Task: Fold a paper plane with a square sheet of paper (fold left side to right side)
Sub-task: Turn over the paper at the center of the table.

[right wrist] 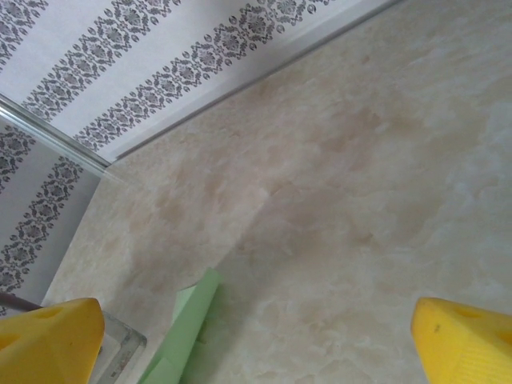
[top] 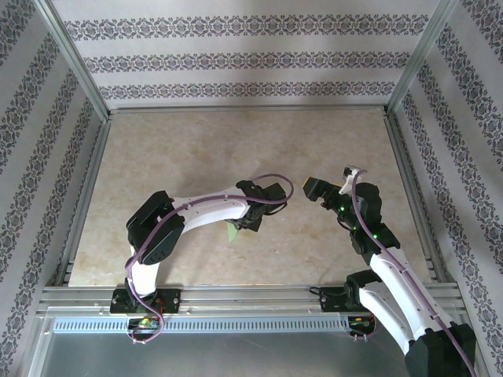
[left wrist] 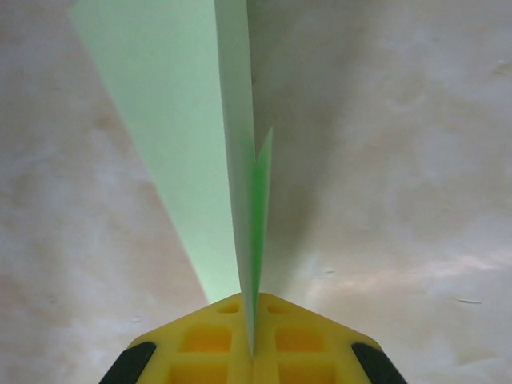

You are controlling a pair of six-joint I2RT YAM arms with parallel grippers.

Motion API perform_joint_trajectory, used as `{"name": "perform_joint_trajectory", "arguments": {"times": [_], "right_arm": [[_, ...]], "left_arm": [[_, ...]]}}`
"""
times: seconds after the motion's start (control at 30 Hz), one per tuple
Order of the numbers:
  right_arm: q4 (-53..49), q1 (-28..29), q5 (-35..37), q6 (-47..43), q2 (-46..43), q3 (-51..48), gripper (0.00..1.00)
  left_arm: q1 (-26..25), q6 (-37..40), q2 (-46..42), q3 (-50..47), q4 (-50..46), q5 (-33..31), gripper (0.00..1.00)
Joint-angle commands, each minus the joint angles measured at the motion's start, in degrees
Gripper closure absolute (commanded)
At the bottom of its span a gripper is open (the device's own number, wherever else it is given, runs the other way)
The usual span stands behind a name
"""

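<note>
The left hand (left wrist: 253,324) is squeezed shut on the folded green paper (left wrist: 172,136). It pinches a thin edge that stands up between its yellow fingers (left wrist: 208,340). The rest of the paper is held over the beige desk (left wrist: 400,160). The right hand (top: 314,188) hangs near the left one, wide open, holding nothing.

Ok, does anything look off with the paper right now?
Nothing spilled or torn. The green paper stands on edge, pinched in the shut left gripper; a shorter pointed layer beside the taller one makes its edges look uneven. The right gripper is open, clear of it.
</note>
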Motion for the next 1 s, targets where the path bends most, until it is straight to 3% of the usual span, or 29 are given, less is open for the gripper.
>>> {"name": "perform_joint_trajectory", "arguments": {"times": [0.0,0.1,0.27,0.57,0.8,0.97], "right_arm": [[0.5,-0.5,-1.0,0.5,-0.9,-0.5,0.02],[0.5,-0.6,-1.1,0.4,-0.8,-0.5,0.02],[0.5,-0.9,-1.8,0.4,-0.1,-0.2,0.02],[0.4,-1.6,-4.9,0.8,2.9,0.8,0.02],[1.0,-1.8,-12.3,2.5,10.4,3.6,0.03],[1.6,-0.1,-17.8,4.6,17.2,5.5,0.17]], "left_arm": [[-0.7,-1.2,1.6,-0.3,3.8,5.8,0.93],[-0.7,-0.9,1.5,-0.4,5.1,8.0,0.88],[-0.4,-0.2,0.1,-1.7,9.1,12.5,0.66],[1.5,0.1,-6.3,-6.2,19.5,21.5,0.4],[8.8,-4.2,-16.2,-16.5,35.6,31.0,0.37],[16.4,-5.5,-23.6,-25.4,43.0,32.5,0.37]]}}
